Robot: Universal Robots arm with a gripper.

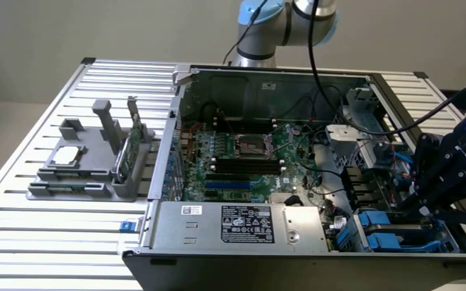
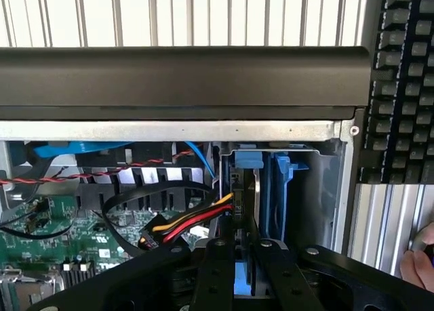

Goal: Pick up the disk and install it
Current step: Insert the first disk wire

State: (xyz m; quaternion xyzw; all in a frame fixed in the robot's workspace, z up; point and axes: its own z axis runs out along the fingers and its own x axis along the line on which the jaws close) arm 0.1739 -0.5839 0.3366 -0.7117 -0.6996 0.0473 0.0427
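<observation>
**benchlurker:** Standing by the rig now. The arm [image 1: 286,24] reaches to the corner of the open case [image 1: 164,157] on the exterior view's right, down at the drive cage [image 1: 383,223] with the blue carriers.

**rackrat:** Has it got the disk?

**benchlurker:** Looks like it from the wrist view. The disk [image 2: 245,189] stands on edge in the cage slot with a blue rail tab at its far end. The pincer [image 2: 243,246] has its fingers [image 2: 218,270] drawn close together, and blue shows in the narrow gap. So I'd say it's pinching the disk by a thin blue carrier tab. The red, yellow and black power cable [image 2: 193,223] ends right beside it. Can't tell if it's touching.

**rackrat:** How does that thing handle?

**benchlurker:** My guess is a stiff metal slab, dense for what it is, no give at all. Bare metal faces are slick, so a weak squeeze could let it slide. It probably hates knocks too. The plastic rails will flex a little, but the body won't.

**rackrat:** Best place to hold it?

**benchlurker:** Across the faces near the back end, or on the long edges, well off the connector end. Keep it square to the slot or I'd expect the rails to bind.

**rackrat:** Anything else around?

**benchlurker:** A grey holder [image 1: 79,182] with the chip [image 1: 70,155] and green card [image 1: 134,124] sits on the bench [image 1: 22,242], well apart from all this.
</observation>
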